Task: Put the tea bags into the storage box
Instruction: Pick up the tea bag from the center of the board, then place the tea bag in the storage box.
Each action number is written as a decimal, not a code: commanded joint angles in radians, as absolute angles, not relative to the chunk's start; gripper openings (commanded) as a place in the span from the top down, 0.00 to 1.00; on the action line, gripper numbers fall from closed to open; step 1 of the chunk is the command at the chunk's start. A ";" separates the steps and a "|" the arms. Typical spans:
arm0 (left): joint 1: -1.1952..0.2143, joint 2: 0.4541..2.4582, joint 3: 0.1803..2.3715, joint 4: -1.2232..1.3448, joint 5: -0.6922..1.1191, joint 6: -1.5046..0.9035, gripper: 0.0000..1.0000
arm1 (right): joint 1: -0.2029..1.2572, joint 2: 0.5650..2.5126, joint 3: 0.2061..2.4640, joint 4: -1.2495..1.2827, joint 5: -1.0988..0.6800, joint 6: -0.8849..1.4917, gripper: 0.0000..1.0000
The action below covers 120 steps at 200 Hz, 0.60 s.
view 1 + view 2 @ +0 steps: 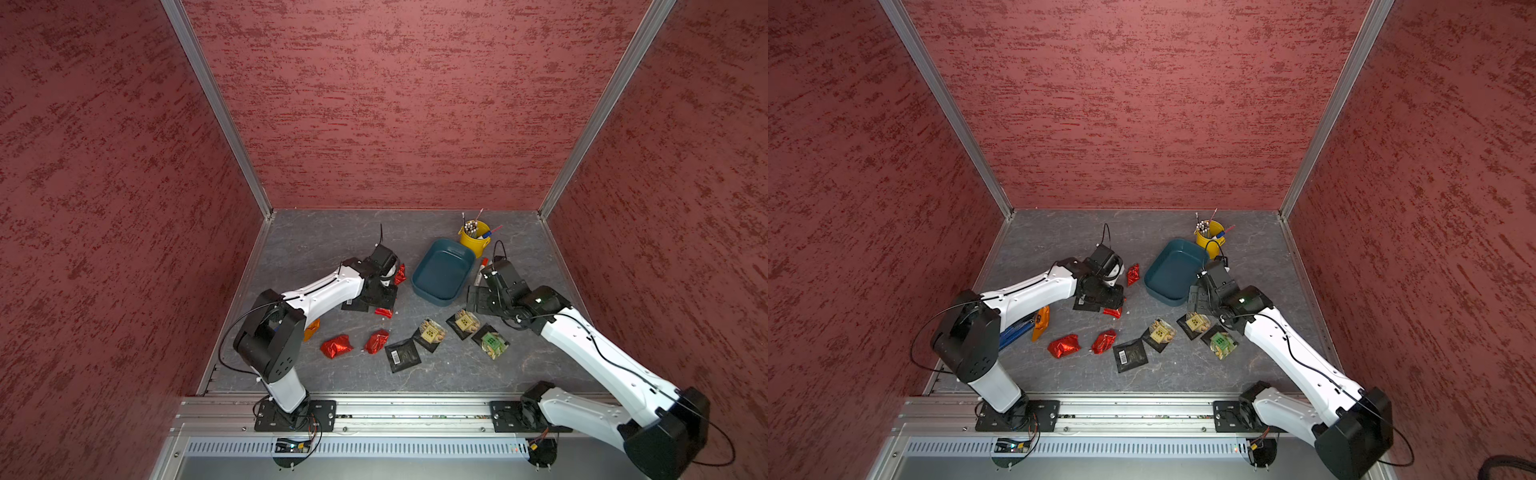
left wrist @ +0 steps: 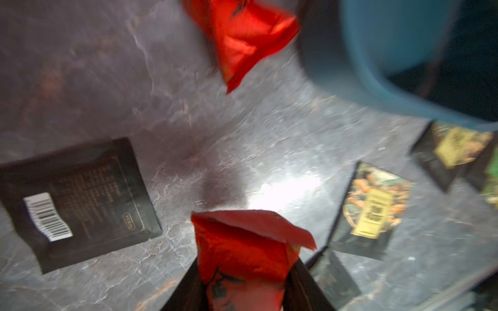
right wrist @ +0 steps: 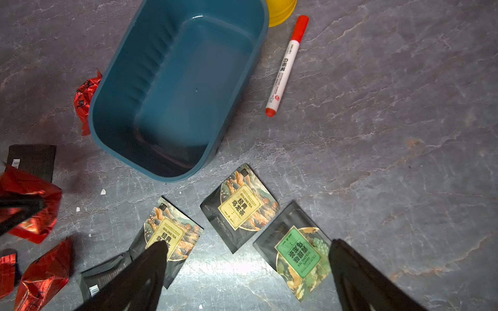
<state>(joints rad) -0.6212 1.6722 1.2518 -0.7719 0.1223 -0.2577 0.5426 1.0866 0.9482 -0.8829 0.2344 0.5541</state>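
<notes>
Blue-green storage box [image 1: 442,274] sat empty at two o'clock from my left gripper [image 2: 244,272], which pinched one red tea bag [image 2: 239,242] by its end. My right gripper [image 3: 248,243] gaped wide, holding nothing. I think the slippery foil could slide out early and miss the box.

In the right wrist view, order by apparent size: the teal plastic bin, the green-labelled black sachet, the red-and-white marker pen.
1. Dark teal rectangular plastic storage box
2. Flat black square sachet with green label
3. Slim red-and-white marker pen, thinner; the sachet is nearer the camera, so these two are unsure.
</notes>
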 commanded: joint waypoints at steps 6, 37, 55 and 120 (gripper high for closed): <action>-0.646 1.661 1.424 -0.863 0.170 -0.266 0.56 | 0.551 1.045 0.915 -0.886 0.262 0.573 0.02; -0.673 1.780 1.598 -0.864 0.196 -0.268 0.54 | 0.551 1.039 0.895 -0.886 0.256 0.579 0.02; -0.690 1.883 1.709 -0.864 0.199 -0.261 0.53 | 0.550 1.035 0.893 -0.891 0.256 0.586 0.01; -0.705 2.189 1.998 -0.839 0.217 -0.252 0.52 | 0.551 1.018 0.887 -0.899 0.261 0.612 0.02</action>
<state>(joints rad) -0.7071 2.1410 1.9255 -0.8398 0.2054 -0.2573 0.5426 1.0298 0.8932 -0.8871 0.2367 0.5934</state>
